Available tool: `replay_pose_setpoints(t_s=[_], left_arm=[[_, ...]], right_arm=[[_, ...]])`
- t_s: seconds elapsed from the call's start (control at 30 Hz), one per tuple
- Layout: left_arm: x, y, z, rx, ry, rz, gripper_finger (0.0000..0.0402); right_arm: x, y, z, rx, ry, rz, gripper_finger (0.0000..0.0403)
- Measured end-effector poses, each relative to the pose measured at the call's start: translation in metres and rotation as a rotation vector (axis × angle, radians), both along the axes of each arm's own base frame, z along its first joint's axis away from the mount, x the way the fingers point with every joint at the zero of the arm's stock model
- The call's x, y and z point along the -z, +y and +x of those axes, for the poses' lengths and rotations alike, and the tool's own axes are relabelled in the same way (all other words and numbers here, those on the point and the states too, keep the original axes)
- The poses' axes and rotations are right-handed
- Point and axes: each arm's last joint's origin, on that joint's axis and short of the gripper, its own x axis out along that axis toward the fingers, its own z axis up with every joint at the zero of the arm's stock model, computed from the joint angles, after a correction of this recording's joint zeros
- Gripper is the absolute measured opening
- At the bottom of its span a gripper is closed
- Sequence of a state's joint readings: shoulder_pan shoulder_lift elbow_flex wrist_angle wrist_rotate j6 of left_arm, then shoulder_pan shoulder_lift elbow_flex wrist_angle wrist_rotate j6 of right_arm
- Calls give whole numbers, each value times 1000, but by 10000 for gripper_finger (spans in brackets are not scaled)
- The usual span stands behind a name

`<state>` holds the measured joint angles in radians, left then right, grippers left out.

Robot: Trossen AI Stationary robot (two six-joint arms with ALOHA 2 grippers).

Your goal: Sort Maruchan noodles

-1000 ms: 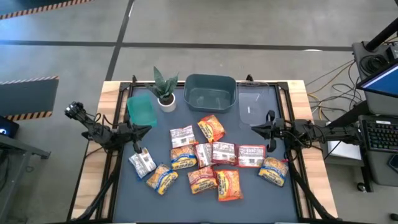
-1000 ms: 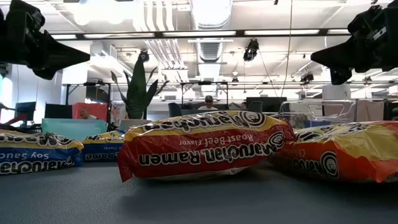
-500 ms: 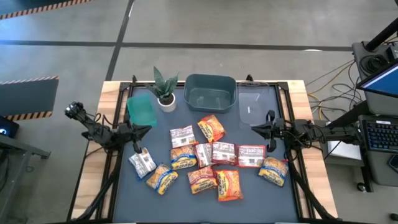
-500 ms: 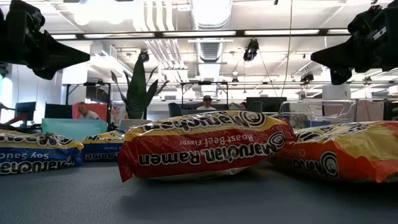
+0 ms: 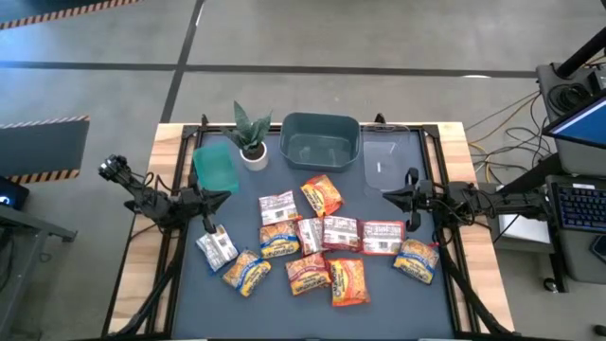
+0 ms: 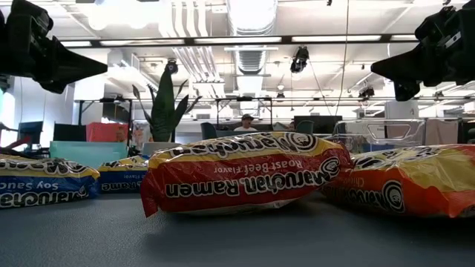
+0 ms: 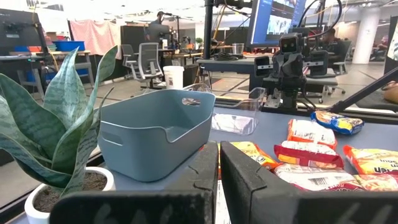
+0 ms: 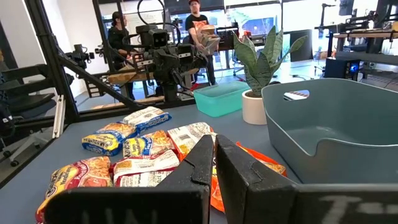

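Several Maruchan noodle packets [image 5: 322, 244] lie flat in a loose heap on the dark mat: orange-yellow ones [image 5: 320, 195], red-and-white ones [image 5: 383, 237] and a silver-blue-yellow one [image 5: 217, 247]. They also show in the low view [image 6: 245, 178]. My left gripper [image 5: 225, 191] hangs shut above the mat's left side, touching nothing. My right gripper [image 5: 385, 192] hangs shut above the mat's right side, touching nothing. The wrist views show each gripper shut: my left gripper [image 7: 219, 163] and my right gripper [image 8: 214, 154].
A grey-blue bin [image 5: 320, 142] stands at the far middle, a clear bin [image 5: 388, 159] to its right, a teal bin [image 5: 215, 167] to its left. A potted green plant [image 5: 251, 133] stands between the teal and grey-blue bins. People stand in the room beyond the table.
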<state>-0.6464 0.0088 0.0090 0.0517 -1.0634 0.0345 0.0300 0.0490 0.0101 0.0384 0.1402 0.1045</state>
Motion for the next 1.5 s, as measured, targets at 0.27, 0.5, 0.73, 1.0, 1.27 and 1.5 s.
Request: replay_pose_setpoints(t_s=[0.27, 0.5, 0.73, 1.0, 1.27, 1.5], left_arm=[[0, 0, 0, 0, -11, -25, 0], [-2, 0, 0, 11, -199, -423, 0], [-4, 1, 0, 7, -241, -476, 0], [-7, 1, -1, 14, -303, -580, 0], [-13, 2, -2, 17, -369, -628, 0], [-25, 2, -3, 47, -436, -607, 0]], right_arm=[[0, 0, 0, 0, -4, 19, 9], [-11, 0, -1, -5, -126, 130, 9], [-37, -1, -7, 6, -398, 81, 9], [-67, -1, -13, 39, -471, -21, 9], [-96, -1, 4, 70, -383, -96, 9], [-107, 0, 42, 63, -223, -129, 9]])
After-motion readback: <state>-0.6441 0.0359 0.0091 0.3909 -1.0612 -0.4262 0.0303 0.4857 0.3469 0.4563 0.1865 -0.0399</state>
